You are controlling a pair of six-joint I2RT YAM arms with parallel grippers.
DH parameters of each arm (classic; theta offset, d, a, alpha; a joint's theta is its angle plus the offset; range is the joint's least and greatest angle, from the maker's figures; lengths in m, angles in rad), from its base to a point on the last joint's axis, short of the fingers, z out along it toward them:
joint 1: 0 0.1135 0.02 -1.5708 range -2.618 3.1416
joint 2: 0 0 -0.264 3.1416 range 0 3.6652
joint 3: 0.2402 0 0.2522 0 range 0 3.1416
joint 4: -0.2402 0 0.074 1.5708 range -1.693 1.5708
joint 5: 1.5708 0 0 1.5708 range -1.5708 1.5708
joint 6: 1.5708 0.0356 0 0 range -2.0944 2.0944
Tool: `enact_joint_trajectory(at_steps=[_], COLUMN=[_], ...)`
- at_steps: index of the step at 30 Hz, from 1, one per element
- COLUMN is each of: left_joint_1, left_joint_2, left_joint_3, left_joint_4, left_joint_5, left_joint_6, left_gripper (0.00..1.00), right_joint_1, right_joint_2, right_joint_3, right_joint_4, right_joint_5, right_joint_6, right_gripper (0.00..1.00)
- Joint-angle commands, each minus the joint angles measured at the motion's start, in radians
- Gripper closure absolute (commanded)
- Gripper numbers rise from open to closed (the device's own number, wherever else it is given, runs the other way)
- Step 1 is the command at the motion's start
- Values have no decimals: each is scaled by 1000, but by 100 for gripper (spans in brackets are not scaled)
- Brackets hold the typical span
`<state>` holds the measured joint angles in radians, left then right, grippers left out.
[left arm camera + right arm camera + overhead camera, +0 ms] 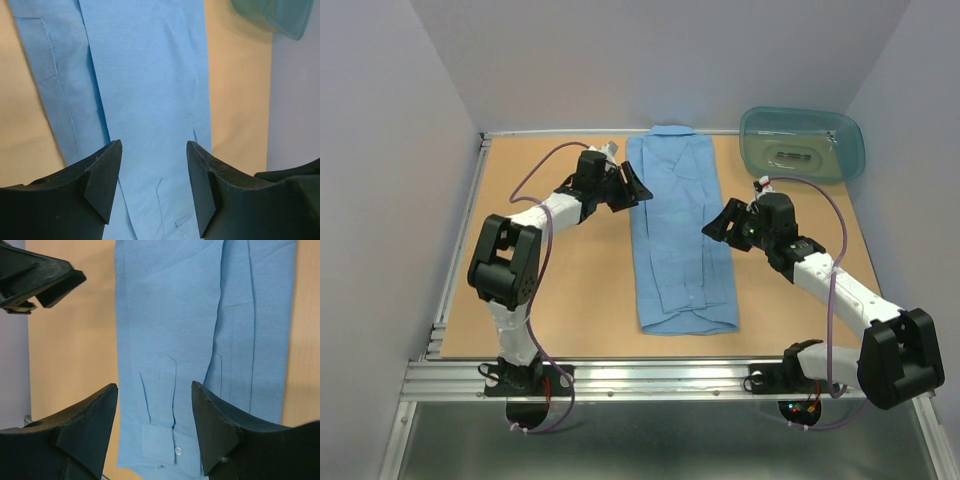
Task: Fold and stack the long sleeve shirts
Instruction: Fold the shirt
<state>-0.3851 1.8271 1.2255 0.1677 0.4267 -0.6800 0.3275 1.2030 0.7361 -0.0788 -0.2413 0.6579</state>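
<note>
Down the middle of the table [570, 290], long sleeve shirt [680, 230] folded narrow, whole only from above. Tub [802, 145] cropped in left wrist view. Flanking, left gripper [636, 186] and right gripper [715, 222], jaws apart, empty. From right wrist alone, cuff button [178, 451].

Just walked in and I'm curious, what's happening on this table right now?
Two robot arms are folding a blue shirt, which lies flat as a long narrow strip. The left gripper is open by its left edge, the right gripper open by its right edge; neither holds anything. A teal tub sits far right.
</note>
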Motion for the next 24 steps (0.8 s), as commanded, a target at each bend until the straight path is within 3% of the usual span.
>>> enact_joint_trajectory(at_steps=[1, 11, 17, 24], left_joint_1=[11, 28, 26, -47], left_joint_2=[98, 284, 140, -161], left_joint_3=[97, 121, -24, -176], left_joint_4=[4, 41, -13, -195], left_joint_5=[87, 47, -32, -155], left_joint_6=[48, -33, 33, 157], left_gripper=[36, 39, 37, 22], right_joint_1=[1, 1, 2, 31], right_joint_2=[-6, 40, 78, 106], right_joint_3=[5, -21, -58, -52], right_joint_4=[10, -4, -30, -128], right_joint_5=[33, -33, 2, 92], right_joint_6=[-4, -76, -118, -185], right_gripper=[34, 34, 34, 38])
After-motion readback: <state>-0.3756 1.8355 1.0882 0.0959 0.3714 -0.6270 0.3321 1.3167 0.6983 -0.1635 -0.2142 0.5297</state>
